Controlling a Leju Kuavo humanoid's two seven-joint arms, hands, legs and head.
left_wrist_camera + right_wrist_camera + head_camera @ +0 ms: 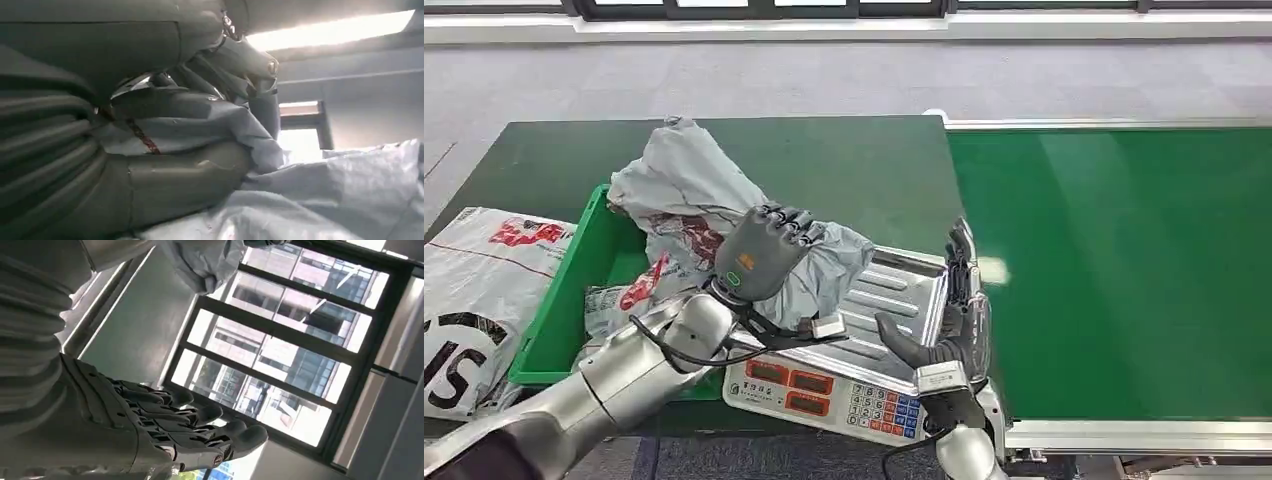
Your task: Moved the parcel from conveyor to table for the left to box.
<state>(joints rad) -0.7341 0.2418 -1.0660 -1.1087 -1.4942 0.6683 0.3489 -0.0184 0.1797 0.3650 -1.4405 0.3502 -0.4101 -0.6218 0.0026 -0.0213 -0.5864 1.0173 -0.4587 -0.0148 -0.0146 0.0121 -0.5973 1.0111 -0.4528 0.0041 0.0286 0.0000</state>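
The parcel (694,205), gripped by the left hand (759,255), was draped from the scale (894,300) into the green box (559,300) at the tabletop's left edge, the right hand (954,320) held open and empty; release into the box was judged next.

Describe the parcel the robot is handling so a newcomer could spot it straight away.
Start at the dark green table left of the bright green conveyor; a green plastic bin sits at its near left. Draped from that bin onto the steel tray of the weighing scale is a crumpled grey plastic mailer, gripped by the left hand. Unlike the white printed bag lying flat left of the bin, it is grey and bunched.
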